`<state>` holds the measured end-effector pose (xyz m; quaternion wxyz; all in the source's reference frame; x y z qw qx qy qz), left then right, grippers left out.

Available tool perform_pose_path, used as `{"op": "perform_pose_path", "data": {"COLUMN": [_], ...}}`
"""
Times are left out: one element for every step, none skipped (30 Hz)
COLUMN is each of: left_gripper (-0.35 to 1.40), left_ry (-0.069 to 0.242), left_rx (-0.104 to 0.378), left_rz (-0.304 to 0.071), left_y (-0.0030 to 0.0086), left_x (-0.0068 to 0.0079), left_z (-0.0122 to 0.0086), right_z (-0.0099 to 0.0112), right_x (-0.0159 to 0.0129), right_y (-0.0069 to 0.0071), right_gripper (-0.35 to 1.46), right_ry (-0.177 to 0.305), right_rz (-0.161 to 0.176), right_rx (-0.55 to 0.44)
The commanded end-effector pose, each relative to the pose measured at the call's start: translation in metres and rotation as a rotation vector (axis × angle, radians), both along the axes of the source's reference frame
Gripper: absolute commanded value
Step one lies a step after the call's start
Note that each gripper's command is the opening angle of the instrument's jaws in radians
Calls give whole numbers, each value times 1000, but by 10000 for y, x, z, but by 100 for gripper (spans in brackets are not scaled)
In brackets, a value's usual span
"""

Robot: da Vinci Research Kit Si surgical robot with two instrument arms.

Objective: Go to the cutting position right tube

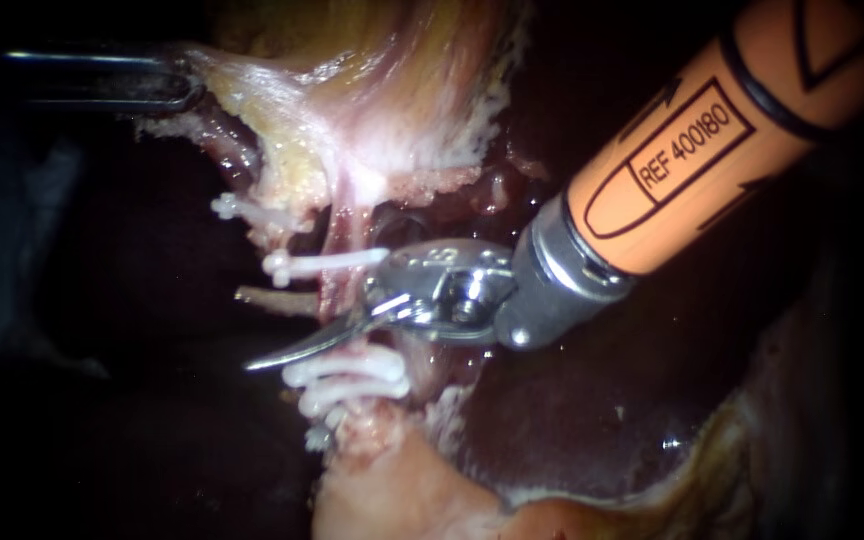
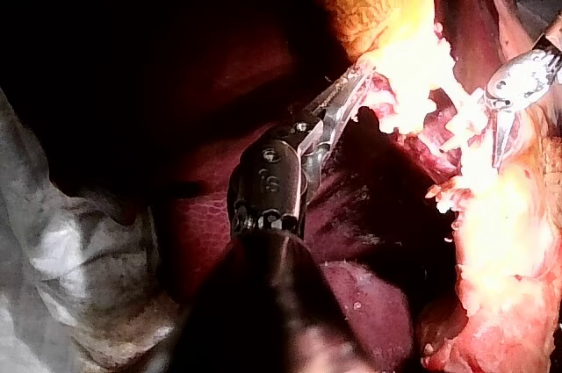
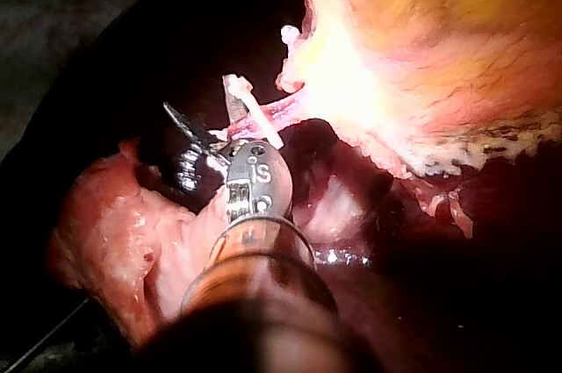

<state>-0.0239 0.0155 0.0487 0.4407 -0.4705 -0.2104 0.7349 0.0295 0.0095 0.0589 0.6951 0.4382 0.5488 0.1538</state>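
Against the dark, wet liver (image 1: 592, 410) on the bench, the endoscope shows the gallbladder (image 1: 392, 90) held up by the left instrument (image 1: 177, 85), its jaws clamped on the tissue's edge. The right tube (image 1: 344, 295), a thin pink strand, runs down from the gallbladder. It carries a white upper clip (image 1: 327, 264) and, further down, a pair of lower clips (image 1: 347, 375). The right instrument (image 1: 297, 348), curved blades on an orange shaft, lies across the bare stretch between them, blades parted and gripping nothing. One blade appears to cross in front of the tube; the other passes behind it, its tip in sight to the left.

From the left wrist, beside a pale cloth (image 2: 79, 259), the left instrument's jaws reach into glare-bright tissue, with the blades off to the right of them.

From the right wrist, the blades stand apart around the pink strand, close by the upper clip.

A sound approach, on this evidence, would set the tube fully between the blades, midway between the upper clip and the lower clips and square to the strand. It would touch no clip, and both tips would be in sight before anything closes. The tube looks slender, taut and easily torn.
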Motion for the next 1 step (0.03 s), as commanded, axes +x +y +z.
{"op": "perform_pose_path", "data": {"left_gripper": [-35], "left_ry": [-1], "left_rx": [0], "left_rz": [1], "left_y": [0], "left_x": [0], "left_z": [0], "right_z": [1], "right_x": [-1], "right_y": [0], "right_gripper": [126], "right_ry": [-1], "right_rz": [0], "right_rx": [0]}}
